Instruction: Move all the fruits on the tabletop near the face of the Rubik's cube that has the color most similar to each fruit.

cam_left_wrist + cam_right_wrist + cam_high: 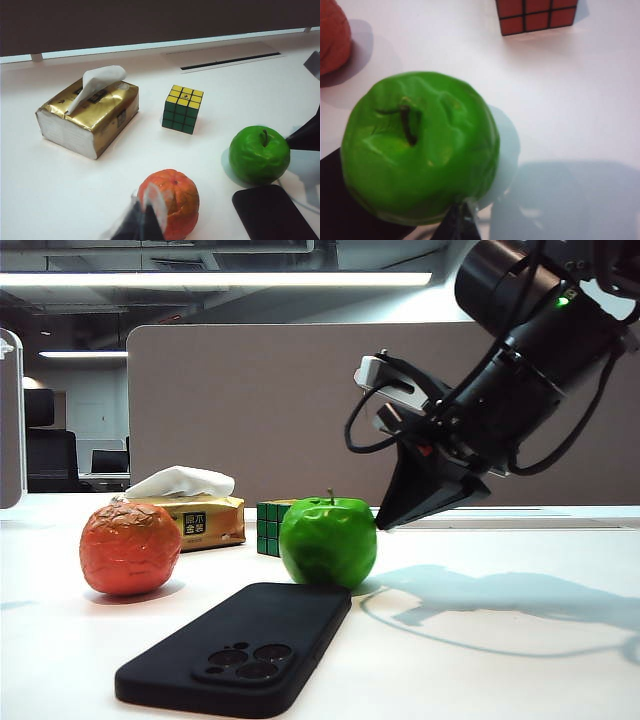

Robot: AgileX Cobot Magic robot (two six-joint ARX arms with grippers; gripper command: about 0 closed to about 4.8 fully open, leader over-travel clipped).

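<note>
Beside the green apple (328, 541) on the counter (520, 660) | my right gripper (385, 521) was nearer, jaws pressed together | left gripper (145, 222) shut, clear of the orange (170, 200)

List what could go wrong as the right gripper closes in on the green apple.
1. The right gripper, jaws together, sits at the apple's side; it may shove it rather than grasp.
2. The apple rests against the phone and could roll onto it.
3. A pushed apple could knock the cube.
</note>
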